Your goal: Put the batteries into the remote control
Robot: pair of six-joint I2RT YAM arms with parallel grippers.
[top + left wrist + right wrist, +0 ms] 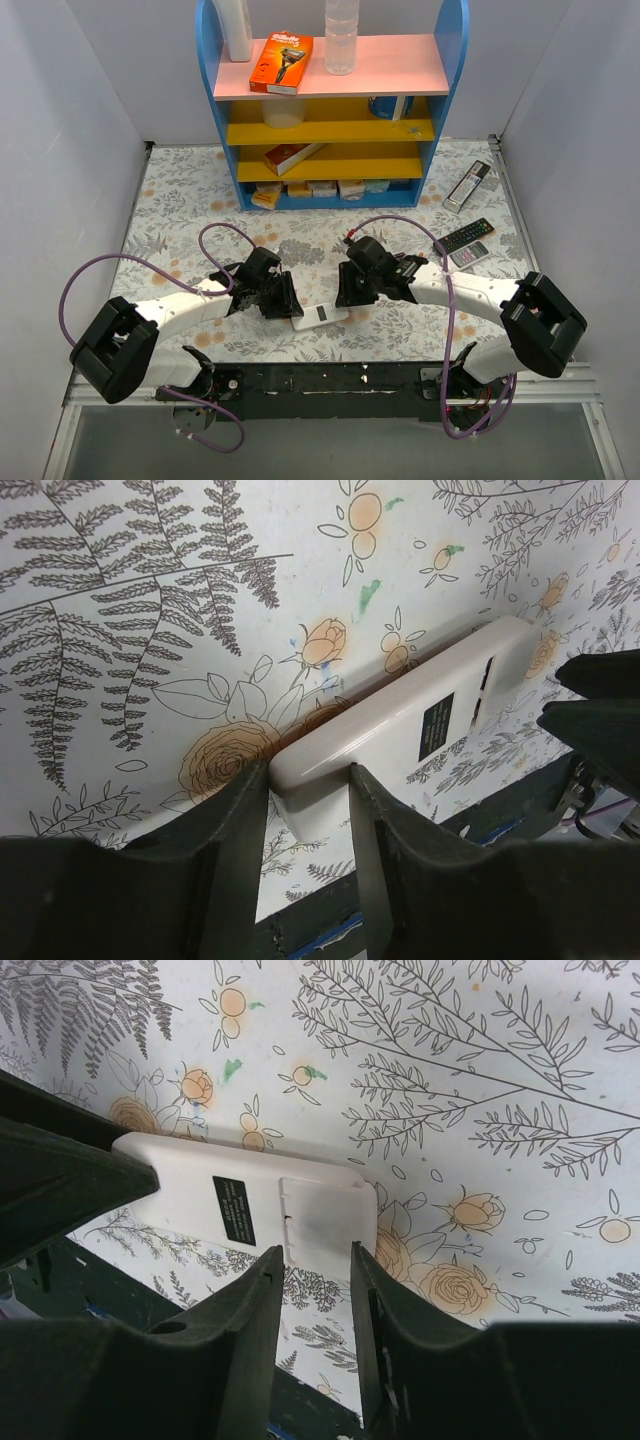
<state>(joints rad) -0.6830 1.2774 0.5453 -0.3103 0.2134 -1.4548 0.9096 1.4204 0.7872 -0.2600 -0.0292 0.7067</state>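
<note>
The remote control lies face down on the flowered table, its plain white back with a dark label upward. My left gripper is shut on its left end, with a finger pressed on either side of the corner. My right gripper hangs open at the other end. Its narrow-set fingertips sit at the near edge of the battery cover, with the white cover showing between them. In the top view the left gripper and right gripper flank the remote. The batteries are out of view.
A blue shelf unit with boxes and bottles stands at the back. A silver remote, a black remote and a small grey one lie at the right. The black front rail runs just below the white remote.
</note>
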